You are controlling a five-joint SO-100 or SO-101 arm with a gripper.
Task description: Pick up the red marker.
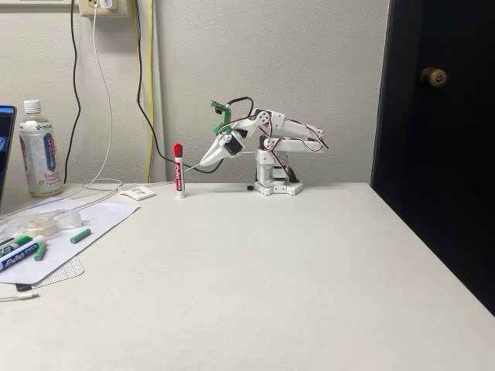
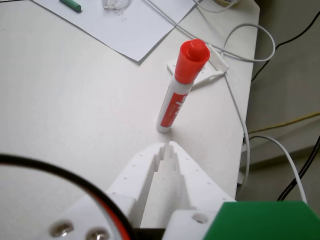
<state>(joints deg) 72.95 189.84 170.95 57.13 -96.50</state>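
The red marker [image 1: 179, 171] stands upright on its base near the back of the white table, red cap up. In the wrist view the red marker [image 2: 177, 95] rises just ahead of my fingertips, leaning slightly in the picture. My gripper [image 1: 203, 164] hovers above the table a short way right of the marker in the fixed view, pointing down and left at it. In the wrist view my gripper [image 2: 165, 146] has its white jaws closed together with nothing between them, a small gap short of the marker's base.
A water bottle [image 1: 39, 151], a sheet of paper [image 1: 77, 224] with green-capped markers [image 1: 19, 251] and a tape roll [image 1: 50, 222] lie at the left. A white adapter [image 2: 200, 75] and cables [image 2: 240, 115] sit just left of the marker. A dark door [image 1: 437, 116] borders the table's right.
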